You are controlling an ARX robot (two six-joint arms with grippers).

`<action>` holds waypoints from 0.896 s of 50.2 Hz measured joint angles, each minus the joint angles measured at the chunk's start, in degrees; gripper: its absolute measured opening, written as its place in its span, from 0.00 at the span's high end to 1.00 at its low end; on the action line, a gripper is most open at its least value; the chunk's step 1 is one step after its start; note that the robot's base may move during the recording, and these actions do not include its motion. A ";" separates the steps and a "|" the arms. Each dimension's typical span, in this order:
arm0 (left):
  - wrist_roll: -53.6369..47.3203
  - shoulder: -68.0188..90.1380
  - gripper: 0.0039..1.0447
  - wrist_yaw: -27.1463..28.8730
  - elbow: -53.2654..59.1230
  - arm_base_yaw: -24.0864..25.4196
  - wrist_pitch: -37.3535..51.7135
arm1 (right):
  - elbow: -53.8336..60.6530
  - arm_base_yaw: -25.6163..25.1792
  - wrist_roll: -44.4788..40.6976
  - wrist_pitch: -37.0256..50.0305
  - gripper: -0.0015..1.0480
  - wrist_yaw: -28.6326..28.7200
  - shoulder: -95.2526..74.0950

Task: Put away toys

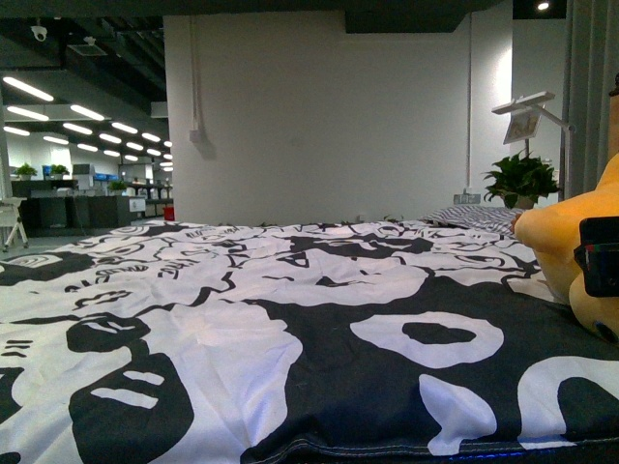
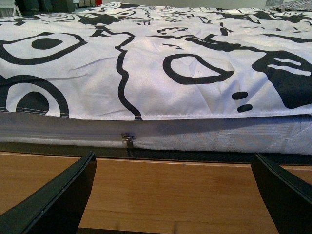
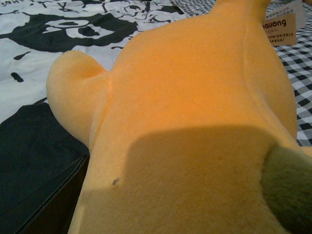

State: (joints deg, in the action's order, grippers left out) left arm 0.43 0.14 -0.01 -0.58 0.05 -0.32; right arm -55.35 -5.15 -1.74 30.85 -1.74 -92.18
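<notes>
The yellow-orange plush toy (image 1: 566, 242) lies on the bed at the far right edge of the front view. It fills the right wrist view (image 3: 195, 83), with a paper tag (image 3: 280, 27) on it. My right gripper (image 3: 180, 214) is open, its jaws standing round the plush's body; one black finger (image 3: 53, 209) shows beside it and the other is hidden. A black part of that gripper (image 1: 600, 256) shows against the toy in the front view. My left gripper (image 2: 175, 195) is open and empty, low before the bed's side.
A black-and-white patterned cover (image 1: 290, 319) spreads over the bed. A wooden board (image 2: 170, 185) runs under the mattress edge (image 2: 195, 136). A checked pillow (image 1: 474, 217), a potted plant (image 1: 522, 179) and a white lamp (image 1: 532, 111) stand at the back right.
</notes>
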 joint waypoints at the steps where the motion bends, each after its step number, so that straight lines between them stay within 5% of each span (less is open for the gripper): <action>1: 0.00 0.00 0.05 0.00 0.00 0.00 0.00 | 0.17 0.11 -0.02 0.13 0.00 0.04 0.07; 5: 0.00 0.00 0.05 0.00 0.00 0.00 0.00 | 0.94 1.18 -0.09 0.26 0.01 0.15 0.72; 31: 0.00 0.00 0.05 0.00 0.00 0.00 0.00 | 0.55 11.69 -3.23 -2.21 0.81 -1.64 10.12; 45: 0.00 0.00 0.05 0.00 0.00 0.00 0.00 | -2.73 12.76 -0.42 -4.90 0.81 1.09 19.93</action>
State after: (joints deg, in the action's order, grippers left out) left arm 0.43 0.14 -0.01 -0.58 0.05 -0.32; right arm -58.08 7.62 -2.15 25.96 -0.64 -72.25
